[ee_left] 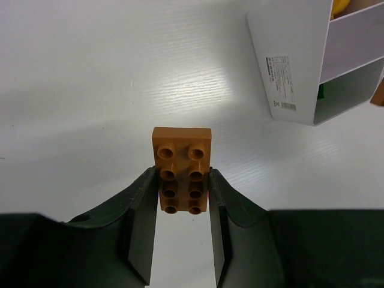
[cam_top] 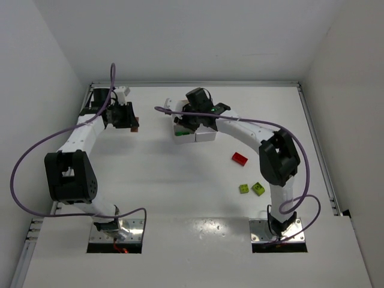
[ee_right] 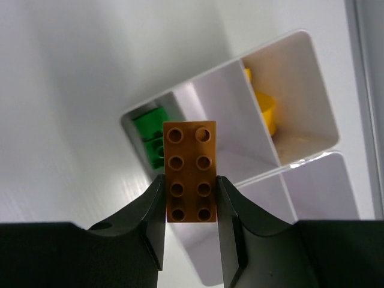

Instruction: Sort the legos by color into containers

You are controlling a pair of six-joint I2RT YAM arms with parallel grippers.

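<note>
My left gripper [ee_left: 182, 178] is shut on an orange lego [ee_left: 182, 144], held studs-up over bare table at the far left [cam_top: 135, 126]. The white compartment tray [ee_left: 294, 60] lies to its right. My right gripper [ee_right: 191, 183] is shut on a second orange lego [ee_right: 190, 144] and hangs just above the tray [ee_right: 300, 90]. Below it, one compartment holds a green lego [ee_right: 149, 133] and another a yellow lego [ee_right: 265, 108]. In the top view the right gripper [cam_top: 195, 117] covers most of the tray [cam_top: 206, 136].
A red lego [cam_top: 240, 158] lies on the table right of centre. Two lime legos [cam_top: 244, 188] [cam_top: 258, 189] sit nearer the right arm's base. White walls close the table at the back and sides.
</note>
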